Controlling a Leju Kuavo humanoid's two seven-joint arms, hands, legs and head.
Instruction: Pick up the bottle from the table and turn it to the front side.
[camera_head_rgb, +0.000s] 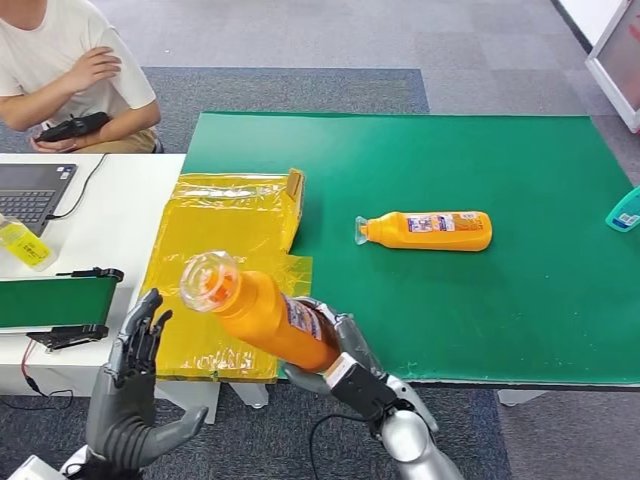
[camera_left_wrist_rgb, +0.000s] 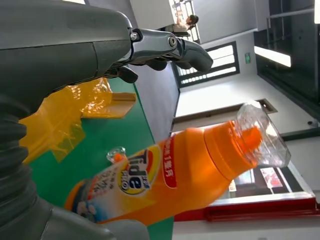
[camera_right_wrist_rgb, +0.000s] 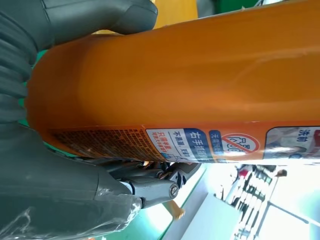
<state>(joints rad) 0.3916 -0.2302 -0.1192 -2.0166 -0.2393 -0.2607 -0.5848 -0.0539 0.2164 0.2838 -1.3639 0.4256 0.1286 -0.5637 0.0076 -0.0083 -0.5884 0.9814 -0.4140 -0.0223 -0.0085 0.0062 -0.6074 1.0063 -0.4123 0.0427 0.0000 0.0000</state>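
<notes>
The green table (camera_head_rgb: 468, 300) is the biggest thing in the head view, running from the middle out to 3 o'clock. Joined to it at 9 o'clock is a white table (camera_head_rgb: 121, 220), where a person (camera_head_rgb: 68, 70) in a white shirt sits at 11 o'clock holding a black controller (camera_head_rgb: 74, 127), with a laptop (camera_head_rgb: 32, 192) just in front. A sheet of crumpled yellow plastic (camera_head_rgb: 219, 225) lies over the left end of the green table, and an open yellow box flap (camera_head_rgb: 296, 192) stands at its far edge.

The held bottle (camera_head_rgb: 264, 312) is orange, lifted clear of the table at about 6 o'clock in the head view, tilted so its clear cap (camera_head_rgb: 209, 281) points up toward 10 o'clock. The right hand (camera_head_rgb: 341, 352) grips its base end, fingers wrapped around the body; the right wrist view shows the back label of small print facing that camera. In the left wrist view the bottle (camera_left_wrist_rgb: 177, 175) shows its round logo label.

The left hand (camera_head_rgb: 132, 385) is raised at 7 o'clock, palm turned toward the bottle, fingers spread and holding nothing, apart from the bottle.

A second orange bottle (camera_head_rgb: 430, 230) lies on its side on the green table just right of the head view's centre, cap toward the yellow plastic. A teal object (camera_head_rgb: 625, 210) sits at the table's edge at 3 o'clock.
</notes>
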